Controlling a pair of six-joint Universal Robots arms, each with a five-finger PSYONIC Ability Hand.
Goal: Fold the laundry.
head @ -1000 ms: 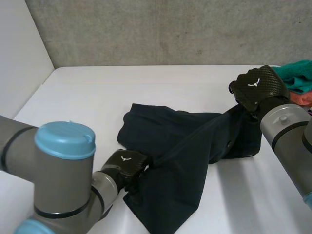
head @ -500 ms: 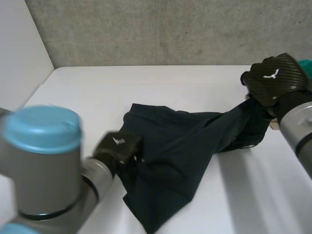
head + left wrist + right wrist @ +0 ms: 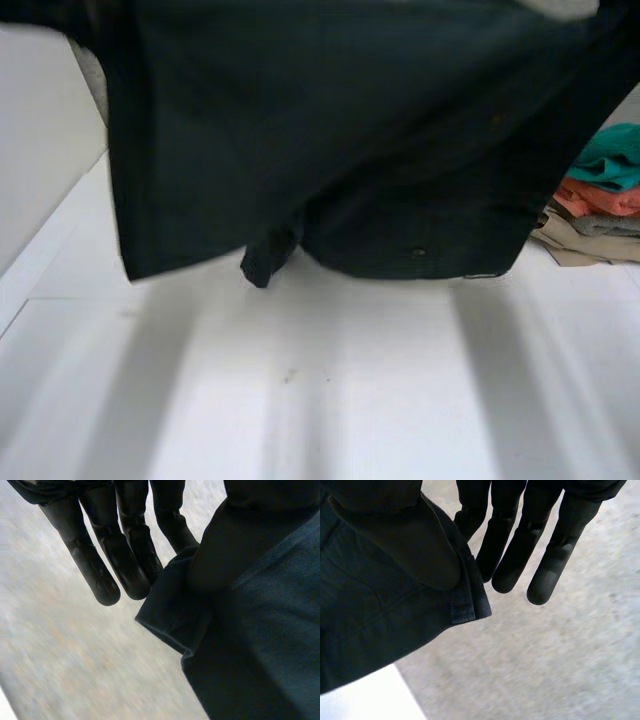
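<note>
Dark garment [image 3: 330, 130] hangs spread out above the white table [image 3: 330, 400]. My left hand [image 3: 125, 555]: fingers straight, with a hemmed corner pinched just beside them under the thumb. My right hand [image 3: 520, 545]: fingers straight, thumb clamping a hemmed edge against the nearest finger. Pile of clothes [image 3: 600, 200] on the table near the garment's hanging end.

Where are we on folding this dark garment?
Done: no fold shows yet. In hand: the dark garment hangs spread over the white table, with the left robot hand and right robot hand each pinching an edge against the thumb. Left: lay it flat and fold it; the pile of clothes beside it may need folding too.
</note>
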